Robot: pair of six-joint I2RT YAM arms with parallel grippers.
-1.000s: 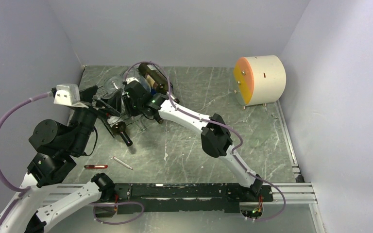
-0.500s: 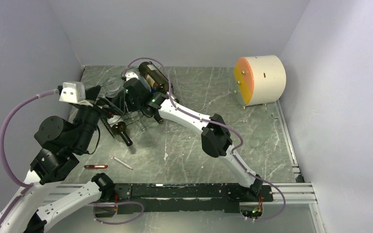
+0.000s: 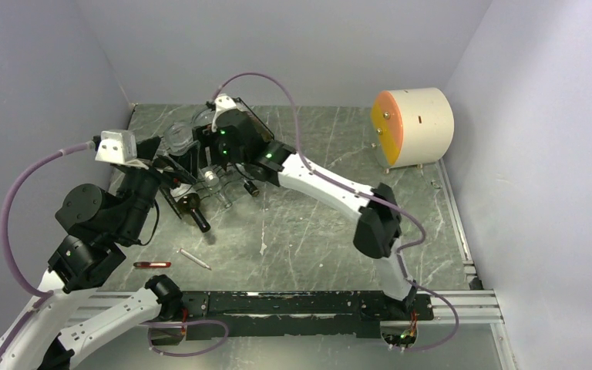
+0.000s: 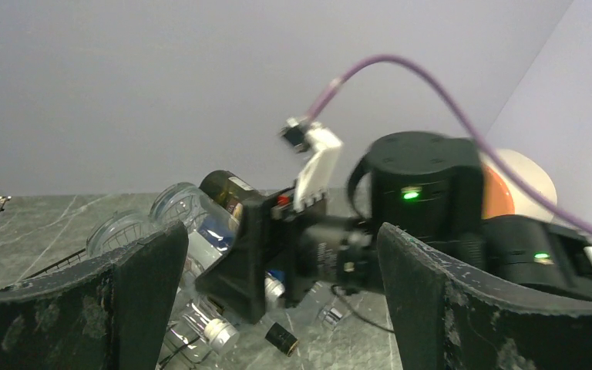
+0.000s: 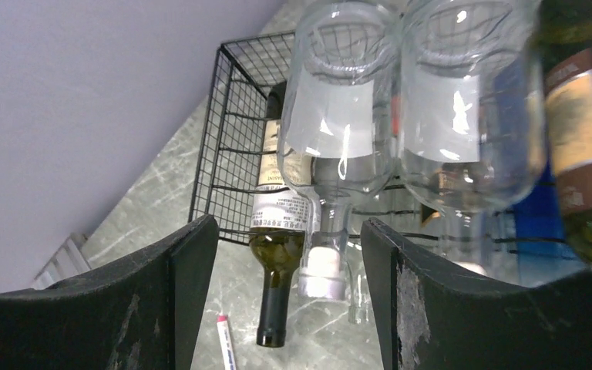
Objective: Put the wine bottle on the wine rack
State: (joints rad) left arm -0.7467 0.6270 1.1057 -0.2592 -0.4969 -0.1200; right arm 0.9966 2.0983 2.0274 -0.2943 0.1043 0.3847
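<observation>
The black wire wine rack [image 3: 171,171] [image 5: 231,154] stands at the far left of the table. On its top tier two clear bottles [image 5: 339,116] lie side by side. Right of them lies the dark wine bottle [image 5: 586,146] with a brown label. From above only part of its body shows past my right gripper. A second dark bottle [image 3: 194,210] [image 5: 277,254] lies on the lower tier. My right gripper [image 3: 214,150] [image 5: 287,231] hovers over the rack, open and holding nothing. Left of the rack my left gripper [image 3: 154,158] [image 4: 277,239] is wide open and faces it.
A cream drum with an orange face [image 3: 412,127] stands at the far right. A red pen [image 3: 152,264] and a white pen [image 3: 193,259] lie on the table in front of the rack. Grey walls close in the left, back and right sides.
My right gripper has opened and risen away from the rack, where the dark wine bottle already lay. The right arm has swung its elbow to the right. The left arm shifted slightly.
</observation>
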